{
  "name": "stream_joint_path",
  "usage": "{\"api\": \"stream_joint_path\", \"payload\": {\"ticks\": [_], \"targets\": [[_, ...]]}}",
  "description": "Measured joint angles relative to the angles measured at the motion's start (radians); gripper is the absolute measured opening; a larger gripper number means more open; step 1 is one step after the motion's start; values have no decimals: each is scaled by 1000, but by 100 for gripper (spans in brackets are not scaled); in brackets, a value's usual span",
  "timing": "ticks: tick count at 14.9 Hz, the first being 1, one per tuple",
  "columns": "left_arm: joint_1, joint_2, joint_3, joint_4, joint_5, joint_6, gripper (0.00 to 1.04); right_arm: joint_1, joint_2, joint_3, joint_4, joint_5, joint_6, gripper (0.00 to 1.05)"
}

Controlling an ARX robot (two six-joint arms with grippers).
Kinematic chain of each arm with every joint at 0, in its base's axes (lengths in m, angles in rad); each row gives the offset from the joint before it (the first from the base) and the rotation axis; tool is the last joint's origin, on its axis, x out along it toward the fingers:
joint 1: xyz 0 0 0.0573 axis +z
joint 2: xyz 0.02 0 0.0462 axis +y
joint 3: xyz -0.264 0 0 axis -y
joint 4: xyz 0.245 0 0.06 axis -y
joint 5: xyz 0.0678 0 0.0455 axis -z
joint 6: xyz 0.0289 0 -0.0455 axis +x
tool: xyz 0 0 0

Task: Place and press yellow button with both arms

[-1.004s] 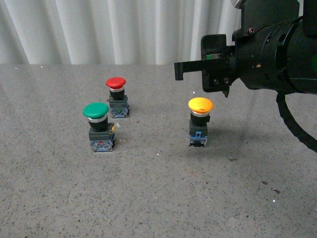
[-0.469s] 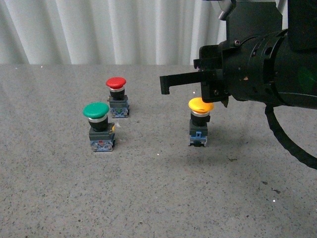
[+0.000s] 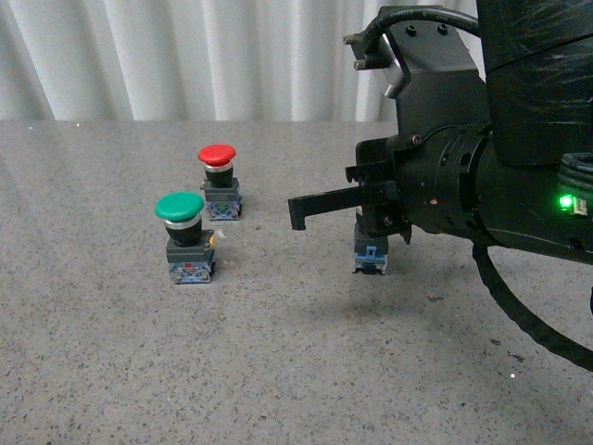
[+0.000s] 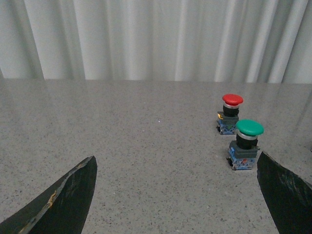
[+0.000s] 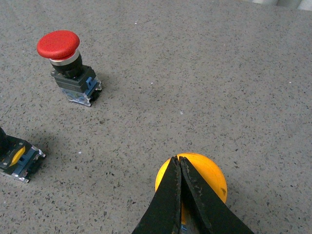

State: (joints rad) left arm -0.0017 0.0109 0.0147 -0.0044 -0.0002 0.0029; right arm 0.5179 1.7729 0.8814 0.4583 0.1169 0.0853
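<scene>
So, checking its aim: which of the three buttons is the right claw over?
The yellow button: the right claw's shut tips sit over its cap. The red button and green button stand clear, further left.

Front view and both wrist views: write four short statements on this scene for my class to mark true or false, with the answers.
1. The right end effector is shut. True.
2. The yellow button shows its cap in the front view. False: the right arm hides the cap there; only the base shows.
3. The left end effector is open and holds nothing. True.
4. The red button stands nearer the front camera than the green button. False: it stands further back.
</scene>
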Motion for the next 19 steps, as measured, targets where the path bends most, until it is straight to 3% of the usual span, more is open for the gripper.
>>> {"api": "stream_joint_path", "payload": {"ticks": [8, 13, 15, 19], "targets": [[0, 0, 0, 0, 0, 0, 98, 1, 25, 21, -60, 27, -1, 2], [0, 0, 0, 0, 0, 0, 98, 7, -9, -3, 3, 25, 9, 2], [0, 0, 0, 0, 0, 0, 98, 27, -84, 10, 103, 53, 66, 2], [0, 0, 0, 0, 0, 0, 98, 32, -233, -19, 106, 37, 176, 2]]}}
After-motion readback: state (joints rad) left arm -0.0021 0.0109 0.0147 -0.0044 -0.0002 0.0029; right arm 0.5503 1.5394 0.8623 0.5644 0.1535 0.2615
